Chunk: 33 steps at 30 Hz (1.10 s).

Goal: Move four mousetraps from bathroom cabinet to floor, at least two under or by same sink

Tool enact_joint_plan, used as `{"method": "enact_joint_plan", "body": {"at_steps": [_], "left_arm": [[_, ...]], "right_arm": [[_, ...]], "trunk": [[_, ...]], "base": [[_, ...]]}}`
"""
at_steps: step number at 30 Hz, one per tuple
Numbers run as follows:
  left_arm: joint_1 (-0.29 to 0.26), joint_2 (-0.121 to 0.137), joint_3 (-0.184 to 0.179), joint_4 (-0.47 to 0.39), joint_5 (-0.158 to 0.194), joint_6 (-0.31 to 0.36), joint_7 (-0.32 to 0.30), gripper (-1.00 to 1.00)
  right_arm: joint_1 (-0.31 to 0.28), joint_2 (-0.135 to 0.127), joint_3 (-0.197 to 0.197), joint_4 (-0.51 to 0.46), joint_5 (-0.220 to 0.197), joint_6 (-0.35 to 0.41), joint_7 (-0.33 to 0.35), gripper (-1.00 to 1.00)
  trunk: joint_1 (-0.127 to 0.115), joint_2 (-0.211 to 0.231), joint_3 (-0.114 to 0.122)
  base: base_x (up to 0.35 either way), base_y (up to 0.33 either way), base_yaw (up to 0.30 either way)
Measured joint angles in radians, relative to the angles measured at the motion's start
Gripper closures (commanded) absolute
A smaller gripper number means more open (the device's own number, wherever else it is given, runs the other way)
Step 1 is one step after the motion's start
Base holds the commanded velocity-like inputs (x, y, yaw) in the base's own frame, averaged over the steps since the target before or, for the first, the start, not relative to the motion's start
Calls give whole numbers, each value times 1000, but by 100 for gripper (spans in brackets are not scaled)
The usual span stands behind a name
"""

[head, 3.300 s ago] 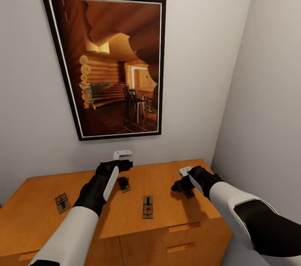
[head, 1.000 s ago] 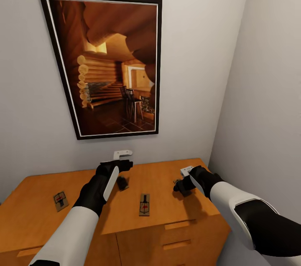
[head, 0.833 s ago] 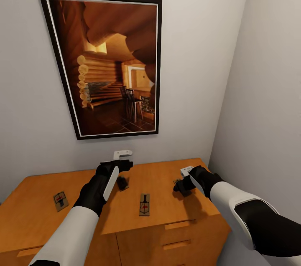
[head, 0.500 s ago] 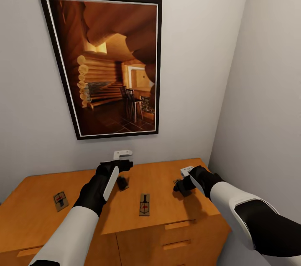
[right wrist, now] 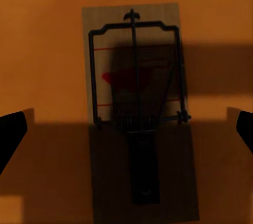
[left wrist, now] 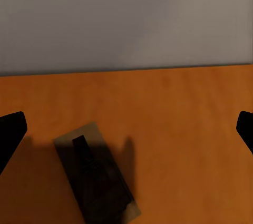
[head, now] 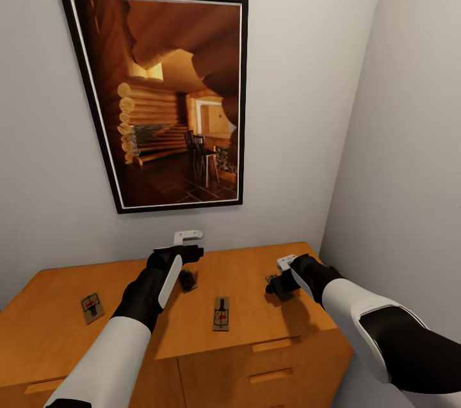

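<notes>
Four traps: all four mousetraps lie flat on the cabinet (head: 256, 280) top; none has reached the bathroom floor yet
Left gripper (head: 189, 253): fingertips spread wide and holding nothing; a shadowed mousetrap (left wrist: 97, 176) lies below and between the tips, skewed to the finger line
Right gripper (head: 274, 284): likewise released, a second mousetrap (right wrist: 138, 110) centred between the two dark tips, its long axis running along the fingers
Unclaimed: one mousetrap (head: 221, 313) sits nearer the cabinet's front edge, between the two arms; another mousetrap (head: 93, 306) lies well apart, beyond the left arm
Risk, left: with the board angled across the gap, closing fingers would likely catch a corner and spin or slide it rather than pinch it
Risk, right: the boards are thin and flat, so tips descending short of the wood would close on air; pressing too hard may snag the wire bar
Risk, edge: a nudged middle trap could skid off the front edge
Room: the wall (head: 307, 107) stands close past the left fingertips, a side wall (head: 410, 171) near the right arm; open space lies upward and back toward the robot
</notes>
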Motion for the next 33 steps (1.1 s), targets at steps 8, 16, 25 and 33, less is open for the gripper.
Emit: {"method": "enact_joint_plan", "body": {"at_steps": [8, 16, 25, 33], "left_arm": [[0, 0, 0, 0, 0, 0, 0, -100], [0, 0, 0, 0, 0, 0, 0, -100], [0, 0, 0, 0, 0, 0, 0, -100], [0, 0, 0, 0, 0, 0, 0, -100]], "right_arm": [[0, 0, 0, 0, 0, 0, 0, -100], [0, 0, 0, 0, 0, 0, 0, -100], [0, 0, 0, 0, 0, 0, 0, -100], [0, 0, 0, 0, 0, 0, 0, -100]], "trunk": [[0, 0, 0], [11, -21, -9], [19, -35, -16], [19, -35, -16]], "base": [[0, 0, 0], [0, 0, 0], [0, 0, 0], [0, 0, 0]]}}
